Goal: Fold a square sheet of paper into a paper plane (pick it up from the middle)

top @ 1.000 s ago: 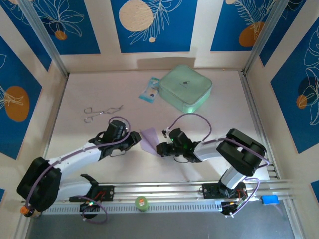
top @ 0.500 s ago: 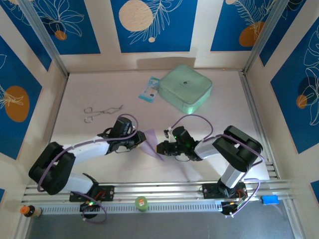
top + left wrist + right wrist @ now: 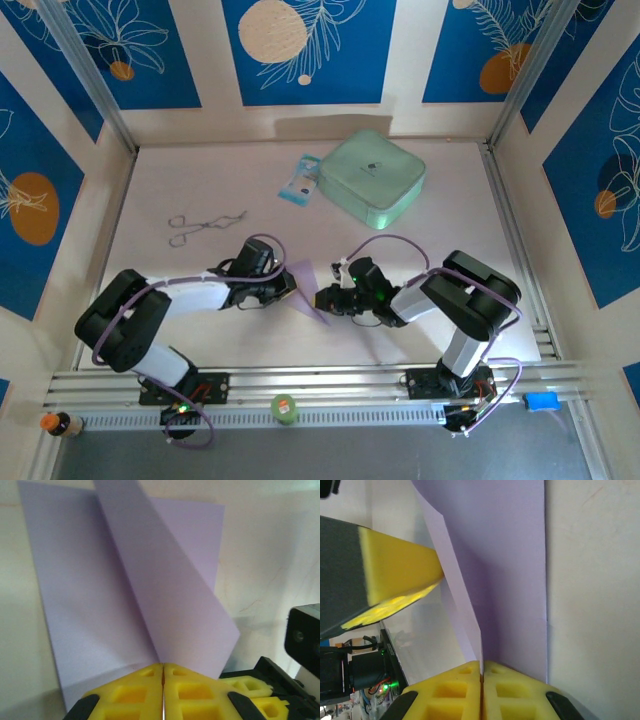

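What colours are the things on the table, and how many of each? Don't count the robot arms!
Purple: 1, the paper sheet
Mint green: 1, the case
Blue and white: 1, the packet
Silver: 1, the metal tongs
Total: 4

The sheet of paper (image 3: 303, 280) sits near the middle of the table (image 3: 450, 230), between the left pincer (image 3: 289, 286) on its left and the right pincer (image 3: 320, 297) on its right. The case (image 3: 373, 177) lies behind it, at the far side. The packet (image 3: 300, 180) lies just left of the case. The tongs (image 3: 205, 224) lie left of the sheet and farther back, well apart from the packet.
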